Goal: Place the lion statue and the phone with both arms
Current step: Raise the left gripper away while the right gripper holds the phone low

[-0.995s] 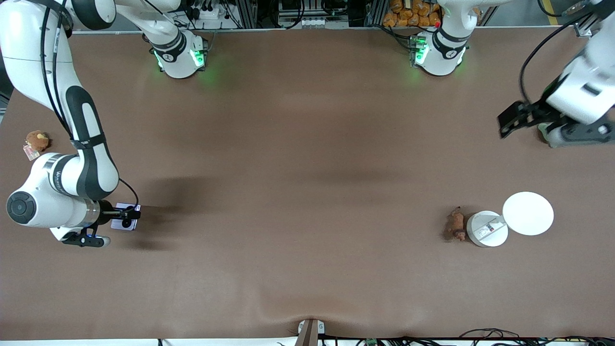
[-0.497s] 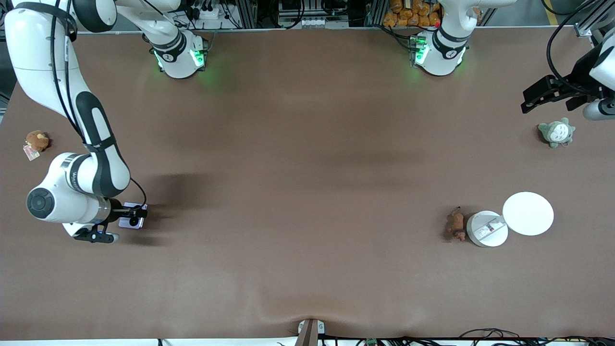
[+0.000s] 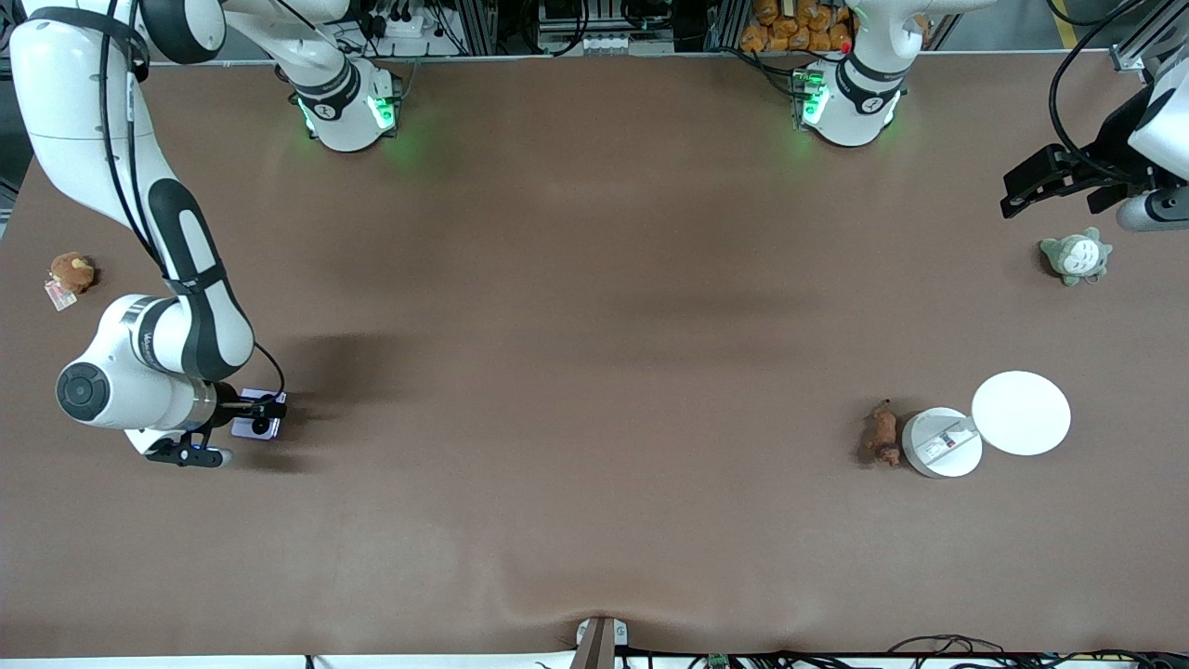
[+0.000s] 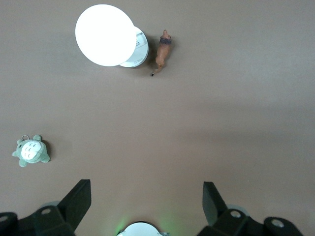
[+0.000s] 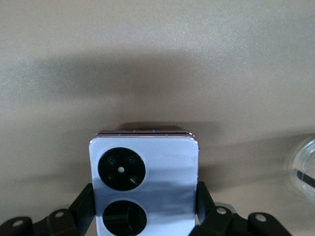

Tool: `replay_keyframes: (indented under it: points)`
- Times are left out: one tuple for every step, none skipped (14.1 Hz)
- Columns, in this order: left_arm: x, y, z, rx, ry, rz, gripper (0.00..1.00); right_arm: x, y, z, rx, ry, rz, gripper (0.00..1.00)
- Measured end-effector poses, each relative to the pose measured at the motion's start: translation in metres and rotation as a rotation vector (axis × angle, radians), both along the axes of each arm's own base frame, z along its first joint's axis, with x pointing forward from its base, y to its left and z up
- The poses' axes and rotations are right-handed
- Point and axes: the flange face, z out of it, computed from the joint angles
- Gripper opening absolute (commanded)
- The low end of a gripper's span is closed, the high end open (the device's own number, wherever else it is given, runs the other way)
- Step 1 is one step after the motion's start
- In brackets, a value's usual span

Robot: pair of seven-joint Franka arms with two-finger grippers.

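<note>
Phone [image 5: 143, 184] sits pinched in the right end effector [image 5: 142, 206]; keep it level, while the spread left end effector [image 4: 145, 206] must descend squarely over the lion statue [image 3: 881, 433].

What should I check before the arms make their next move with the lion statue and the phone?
1. Right hand gripping the phone: ok, fingers on both its sides.
2. Phone lifted off the table: cannot tell.
3. Left hand open for a grasp: ok, empty.
4. Left hand over the lion statue: not ok, it hangs near the grey-green plush toy.
5. Room around the lion statue: not ok, it lies close beside the white round device.
</note>
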Motion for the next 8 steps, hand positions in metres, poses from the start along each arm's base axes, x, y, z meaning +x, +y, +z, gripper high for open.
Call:
replay_keyframes:
  points:
    - [-0.0017, -0.002, 0.0019, 0.0, -0.003, -0.004, 1.0, -0.0005, -0.0005, -0.0006, 0.0, 0.001, -0.001, 0.22]
    - [-0.0032, -0.004, 0.0032, 0.0, -0.005, -0.007, 1.0, -0.0011, -0.0006, -0.0015, 0.0, 0.003, -0.001, 0.24]
    - [-0.0042, -0.0055, 0.0038, 0.0, -0.005, -0.009, 1.0, -0.002, -0.0006, -0.003, 0.001, 0.006, -0.001, 0.26]
    - [-0.0045, -0.006, 0.0036, 0.001, -0.005, -0.01, 1.0, -0.0033, -0.0005, -0.005, 0.001, 0.011, -0.002, 0.29]
    - [-0.0045, -0.0056, 0.0025, 0.001, -0.002, -0.009, 1.0, -0.0048, -0.0005, -0.0071, 0.002, 0.016, -0.002, 0.37]
    - [-0.0044, -0.0051, 0.001, 0.001, 0.001, -0.008, 1.0, -0.0057, -0.0004, -0.0086, 0.002, 0.019, -0.002, 0.51]
    - [-0.0044, -0.0049, -0.0002, 0.002, 0.004, -0.008, 1.0, -0.0064, -0.0004, -0.0095, 0.002, 0.021, -0.002, 0.95]
    - [-0.0044, -0.0051, -0.0009, 0.002, 0.005, -0.008, 1.0, -0.0067, -0.0004, -0.0099, 0.002, 0.021, -0.002, 1.0]
